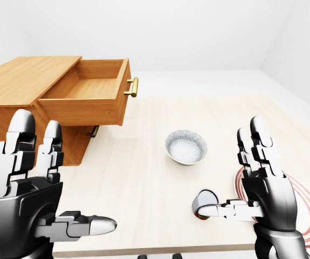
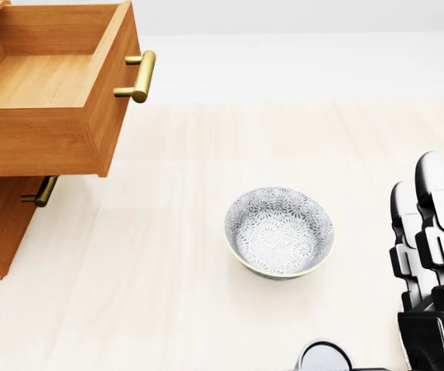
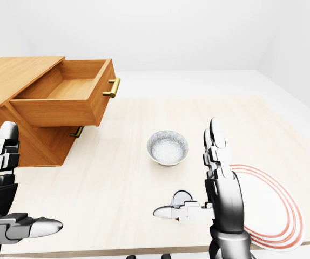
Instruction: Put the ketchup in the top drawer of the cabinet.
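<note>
We see the top drawer (image 1: 90, 93) pulled out over the surface's (image 1: 144, 178) left edge, its inside bare and open from above. Between it and the bowl (image 1: 186, 147) mid-surface lies bare wood. The can (image 1: 203, 204) and plate (image 3: 276, 208) crowd the lower right corner.

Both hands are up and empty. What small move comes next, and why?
Probably lower the right robot hand toward the bowl mid-surface. Both hands are open, the left robot hand is far off, and the top drawer already stands open.
</note>
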Controlling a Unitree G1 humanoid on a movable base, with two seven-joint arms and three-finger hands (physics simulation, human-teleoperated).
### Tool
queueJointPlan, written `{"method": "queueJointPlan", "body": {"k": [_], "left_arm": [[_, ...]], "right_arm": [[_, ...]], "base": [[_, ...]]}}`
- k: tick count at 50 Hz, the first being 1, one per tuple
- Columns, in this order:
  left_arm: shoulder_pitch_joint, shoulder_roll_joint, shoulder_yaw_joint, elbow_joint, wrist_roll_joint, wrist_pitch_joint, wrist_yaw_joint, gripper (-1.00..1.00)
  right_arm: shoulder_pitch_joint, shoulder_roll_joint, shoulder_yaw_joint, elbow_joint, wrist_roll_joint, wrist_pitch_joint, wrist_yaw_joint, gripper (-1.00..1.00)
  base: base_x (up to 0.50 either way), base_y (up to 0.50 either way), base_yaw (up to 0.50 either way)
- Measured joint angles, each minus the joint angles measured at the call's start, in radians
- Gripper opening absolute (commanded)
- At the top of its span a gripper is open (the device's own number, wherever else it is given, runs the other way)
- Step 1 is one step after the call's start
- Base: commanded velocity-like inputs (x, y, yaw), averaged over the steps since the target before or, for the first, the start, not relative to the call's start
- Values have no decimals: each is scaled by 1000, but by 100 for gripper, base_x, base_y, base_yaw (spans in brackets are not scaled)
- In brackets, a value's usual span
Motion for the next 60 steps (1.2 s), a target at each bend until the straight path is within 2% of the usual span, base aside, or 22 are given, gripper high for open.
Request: {"method": "queueJointPlan", "body": {"k": [43,55,60], "left_arm": [[-17,9,25,16,-17,0,-1,100],[-21,12,32,15,-22,0,1,100],[-26,14,35,14,-24,0,4,100]], "right_arm": [[-9,-11,29,47,-30,0,-9,100],[-20,-5,26,55,-21,0,-12,100],[-37,-9,-5,5,-15,0,7,100]], "base": [[4,50,0],[0,0,0],[0,0,0]]}}
